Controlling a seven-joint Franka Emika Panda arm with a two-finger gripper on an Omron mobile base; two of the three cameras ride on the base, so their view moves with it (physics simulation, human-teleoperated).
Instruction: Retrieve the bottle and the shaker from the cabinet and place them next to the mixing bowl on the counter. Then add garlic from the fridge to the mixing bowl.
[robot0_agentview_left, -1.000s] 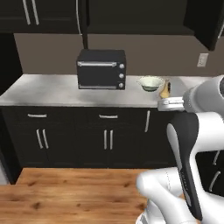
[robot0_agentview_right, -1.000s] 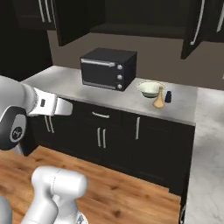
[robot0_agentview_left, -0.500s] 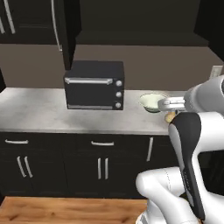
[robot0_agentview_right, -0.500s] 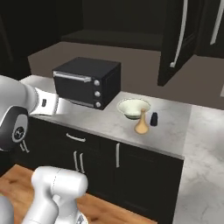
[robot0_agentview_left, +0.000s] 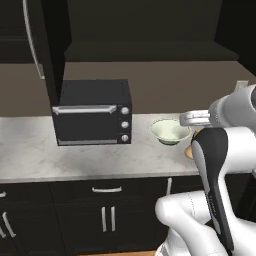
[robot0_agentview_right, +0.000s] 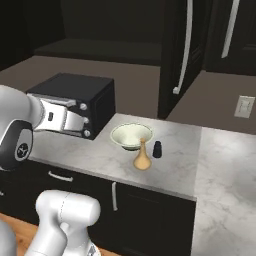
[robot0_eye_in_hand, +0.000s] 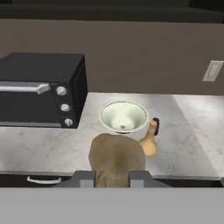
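Gripper (robot0_eye_in_hand: 112, 178) is clamping the garlic (robot0_eye_in_hand: 116, 159) between its fingers, hovering short of the counter (robot0_eye_in_hand: 48, 148). Bowl (robot0_eye_in_hand: 124, 116) is sitting at 12 o'clock from the garlic. Bottle (robot0_eye_in_hand: 148, 142) is standing at the bowl's 4 o'clock, shaker (robot0_agentview_right: 158, 149) just behind it. Oven (robot0_eye_in_hand: 40, 89) is sitting at the bowl's 9 o'clock.

Counter (robot0_agentview_right: 170, 150): marbled stone look, smooth, slight sheen. Mixing bowl (robot0_agentview_right: 131, 136): glazed, ceramic-like. Bottle (robot0_agentview_right: 142, 159): matt tan. Oven box (robot0_agentview_left: 92, 111): matt black, metallic handle. Garlic (robot0_eye_in_hand: 116, 158): dull, mottled.
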